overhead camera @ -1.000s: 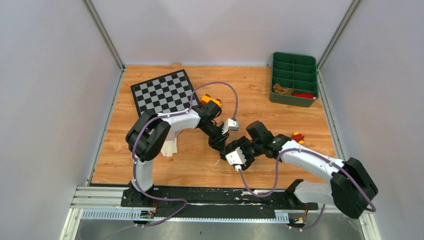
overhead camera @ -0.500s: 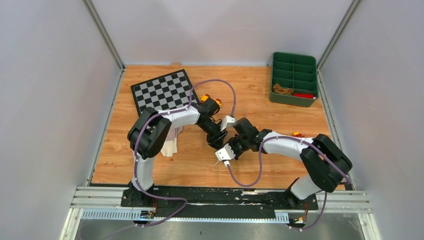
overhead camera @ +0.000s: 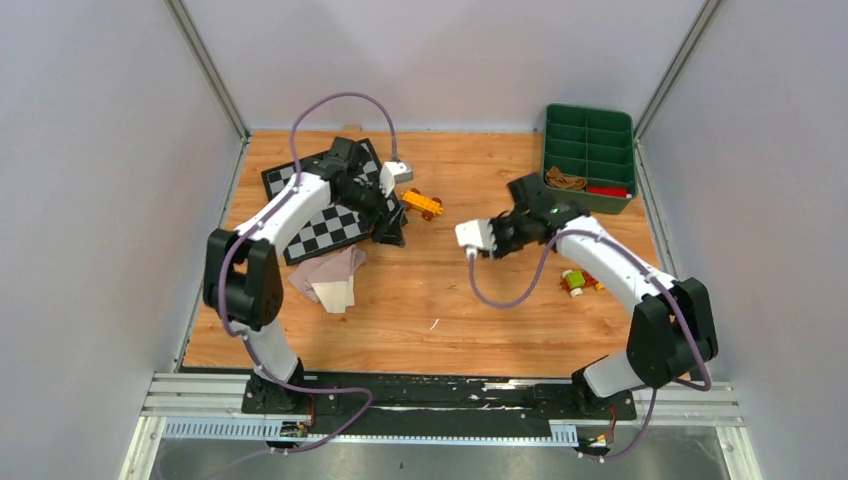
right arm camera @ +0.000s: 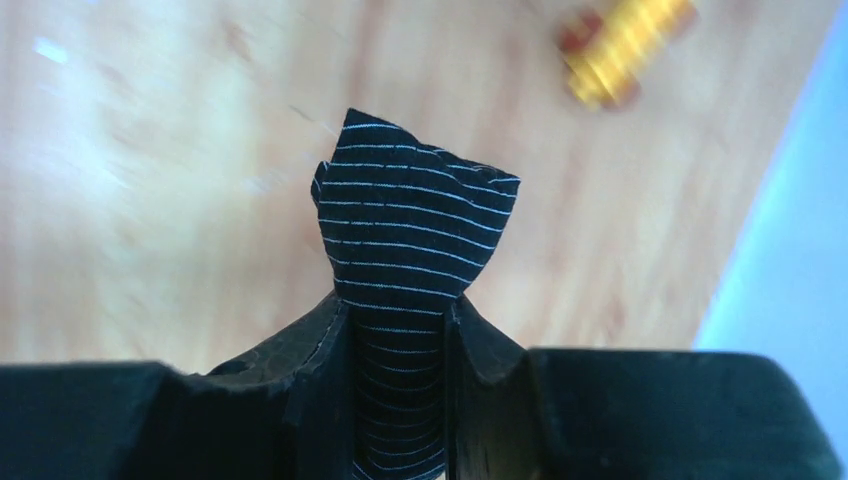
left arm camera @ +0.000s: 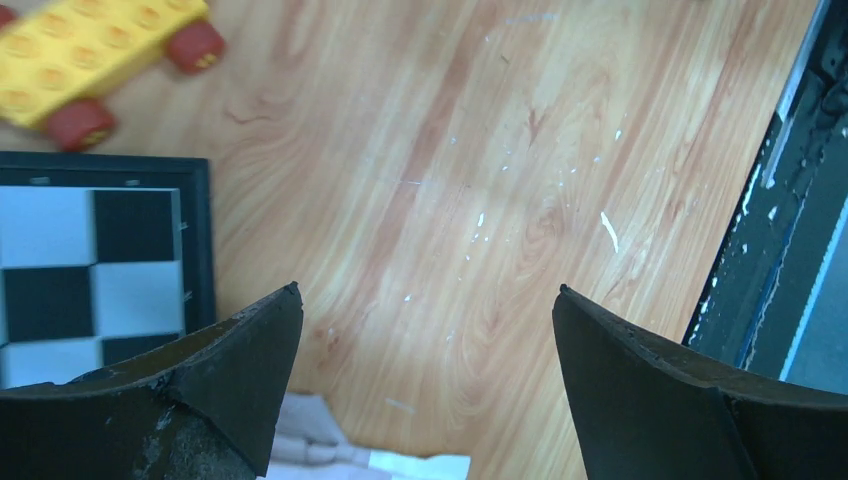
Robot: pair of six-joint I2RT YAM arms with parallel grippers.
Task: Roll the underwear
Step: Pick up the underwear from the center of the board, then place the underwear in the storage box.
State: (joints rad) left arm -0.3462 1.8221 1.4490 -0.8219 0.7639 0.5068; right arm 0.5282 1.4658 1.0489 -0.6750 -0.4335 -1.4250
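While left gripper [left arm camera: 428,292] gapes over table [left arm camera: 500,150], right gripper [right arm camera: 400,305] pinches black underwear [right arm camera: 415,210]

Checkerboard mats: one flat black-and-white chequered square mat [overhead camera: 345,222].
Cloth garments: one black pinstriped soft garment [right arm camera: 410,230]; one pink-beige and cream soft cloth heap [overhead camera: 325,280] at the mat's near edge, though whether it is one piece or two cannot be told.
Toy cars: two. A yellow plastic brick car with red wheels [overhead camera: 422,203] sits just right of the mat, and a smaller green-and-red toy [overhead camera: 575,282] well right of it.
Trays: one dark green plastic compartment tray [overhead camera: 580,203], far right of the mat.
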